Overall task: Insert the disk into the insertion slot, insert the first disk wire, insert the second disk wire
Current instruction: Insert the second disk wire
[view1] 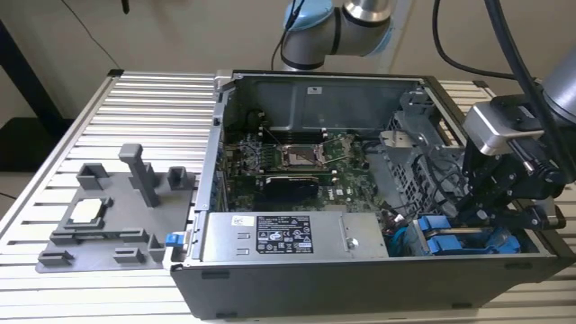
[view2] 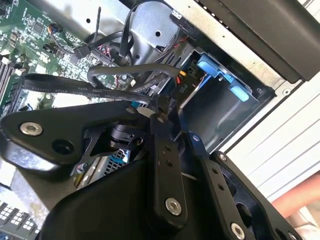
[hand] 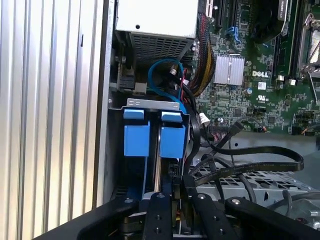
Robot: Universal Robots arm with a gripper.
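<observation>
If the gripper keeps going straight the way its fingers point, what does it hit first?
Most likely the bright blue plastic disk carriers seated in the grey metal drive cage. In the first wrist view the black gripper points at the right edge of the right carrier, with black cables beside it. Depth is unclear.

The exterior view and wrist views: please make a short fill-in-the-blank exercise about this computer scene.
1. The computer case stands with its side panel ____.
2. The two drive carriers in the bay have handles of ____ colour.
3. The gripper is inside the case near the drive bay, at the exterior view's ____ side.
4. The motherboard is ____ in colour.

Missing words: removed; blue; right; green
</observation>
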